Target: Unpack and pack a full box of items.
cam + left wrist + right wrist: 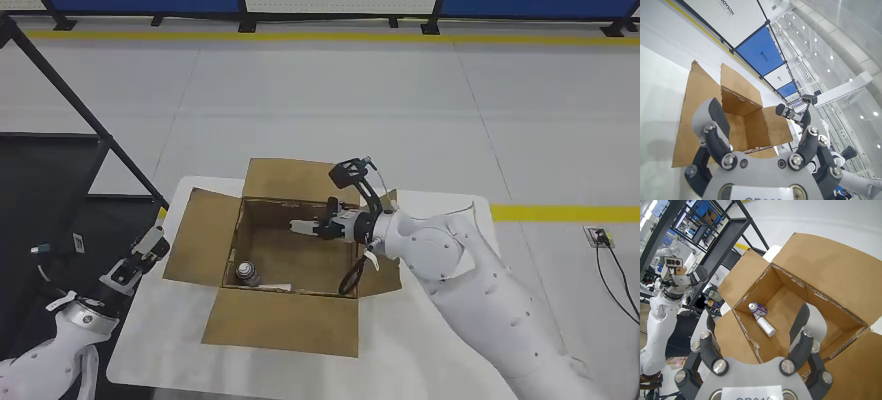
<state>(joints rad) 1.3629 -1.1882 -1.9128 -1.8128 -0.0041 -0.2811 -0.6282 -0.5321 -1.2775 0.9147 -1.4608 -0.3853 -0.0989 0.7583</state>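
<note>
You'll find the white bottle (765,327) lying on its side on the floor of the box (280,322), in the corner toward the left arm, with its cap end pointing at the purple spray can (758,308). Your right gripper (308,228) hangs over the box's middle, jaws apart and empty, and is the nearer one. The left gripper (152,243), also spread, sits outside the box.

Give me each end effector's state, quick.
Left end effector: open, empty.
Right end effector: open, empty, over the cardboard box.
</note>
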